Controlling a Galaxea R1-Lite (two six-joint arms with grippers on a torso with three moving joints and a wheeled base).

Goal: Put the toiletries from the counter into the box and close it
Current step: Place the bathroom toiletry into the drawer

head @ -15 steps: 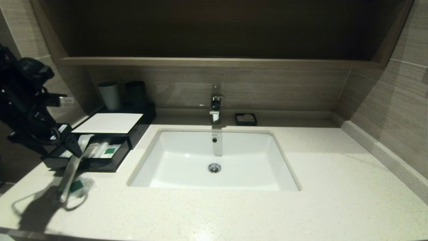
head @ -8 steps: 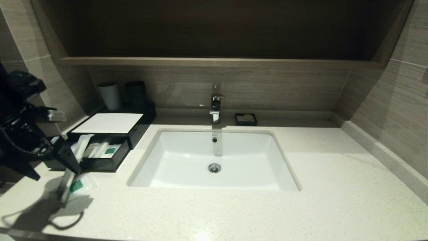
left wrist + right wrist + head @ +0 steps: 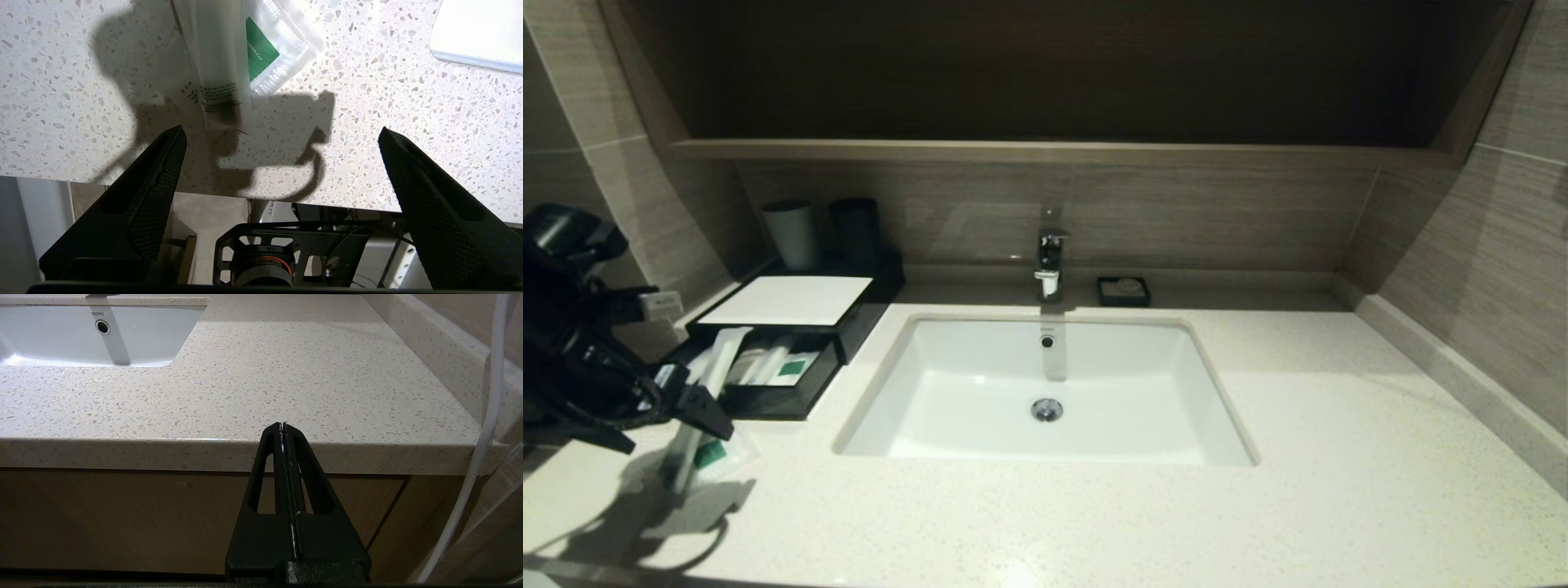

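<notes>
Black and glossy, the box (image 3: 792,343) sits left of the sink (image 3: 1045,392) with its drawer pulled out, holding packets. On my tabletop (image 3: 1094,523), the long packet (image 3: 218,61) leans from the drawer across the flat sachet (image 3: 269,49). My left claw (image 3: 282,134) hovers wide and empty beside them. My right claw (image 3: 282,426) rests closed below the front edge.

Desk (image 3: 1094,506) – cream-white w/ grey-brown speckles. Sink (image 3: 980,425) plain white. Box (image 3: 854,327) glossy black, white top panel. Packets (image 3: 715,453) frosted clear w/ green square labels – one (image 3: 261,49) w/ white print. Both end effectors black.
</notes>
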